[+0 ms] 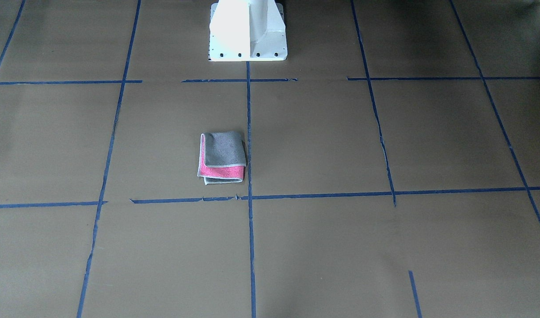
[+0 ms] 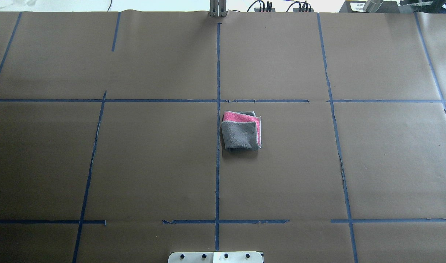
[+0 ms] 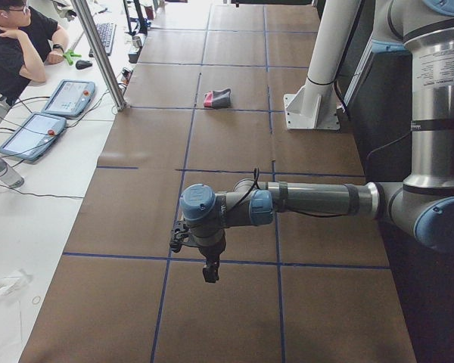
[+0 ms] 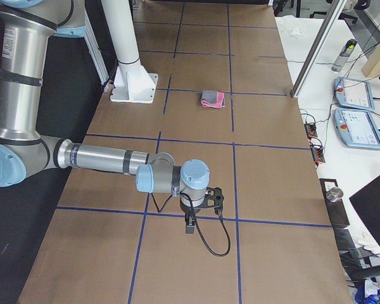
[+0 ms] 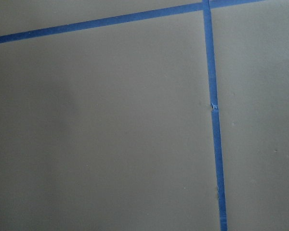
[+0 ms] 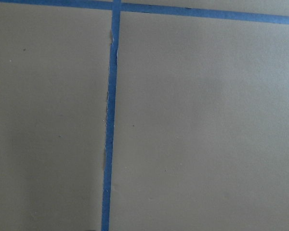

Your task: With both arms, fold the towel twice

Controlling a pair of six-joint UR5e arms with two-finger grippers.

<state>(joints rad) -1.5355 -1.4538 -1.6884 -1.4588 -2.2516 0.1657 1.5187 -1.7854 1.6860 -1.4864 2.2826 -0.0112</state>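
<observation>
The towel (image 1: 222, 157) lies folded into a small square near the table's middle, grey face up, with a pink strip showing along two sides. It also shows in the overhead view (image 2: 241, 130) and both side views (image 3: 217, 98) (image 4: 212, 98). Both arms are far from it. The left gripper (image 3: 210, 268) hangs over the table's left end, pointing down. The right gripper (image 4: 190, 223) hangs over the right end, pointing down. I cannot tell whether either is open or shut. Neither holds anything visible. Both wrist views show only brown paper and blue tape.
The white pedestal base (image 1: 248, 31) stands at the robot's side of the table. Blue tape lines (image 2: 218, 109) form a grid on the brown paper. A seated operator (image 3: 19, 45) and control tablets (image 3: 68, 97) (image 4: 353, 94) are beyond the table's far edge.
</observation>
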